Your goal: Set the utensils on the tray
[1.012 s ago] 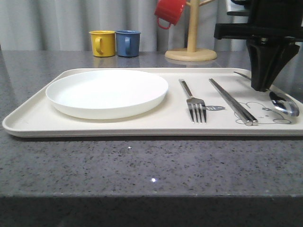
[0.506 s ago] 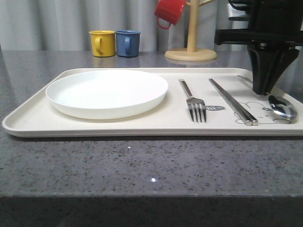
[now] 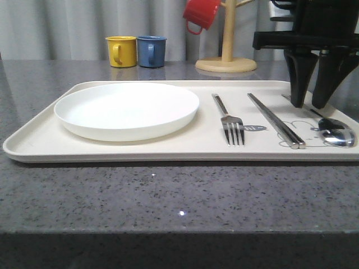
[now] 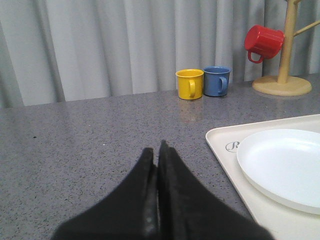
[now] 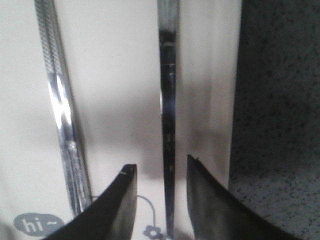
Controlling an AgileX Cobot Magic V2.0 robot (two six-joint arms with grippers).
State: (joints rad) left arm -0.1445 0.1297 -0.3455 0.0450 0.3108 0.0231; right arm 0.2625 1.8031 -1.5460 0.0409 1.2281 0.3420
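Note:
The cream tray (image 3: 50, 141) holds a white plate (image 3: 126, 109), a silver fork (image 3: 229, 121), a pair of chopsticks (image 3: 276, 120) and a silver spoon (image 3: 335, 132) at its right end. My right gripper (image 3: 309, 105) stands open just above the spoon's handle (image 5: 168, 115), a finger on each side and neither touching it. The chopsticks (image 5: 62, 110) lie beside it. My left gripper (image 4: 156, 150) is shut and empty over the bare counter left of the tray (image 4: 230, 150) and plate (image 4: 285, 165).
A yellow mug (image 3: 122, 51) and a blue mug (image 3: 151, 51) stand behind the tray. A red mug (image 3: 200, 13) hangs on a wooden mug tree (image 3: 226, 60) at the back. The tray's right rim lies close to the spoon, with grey counter (image 5: 280, 100) beyond it.
My right gripper has opened and let go of the spoon, which now lies flat on the tray. The left arm has not moved.

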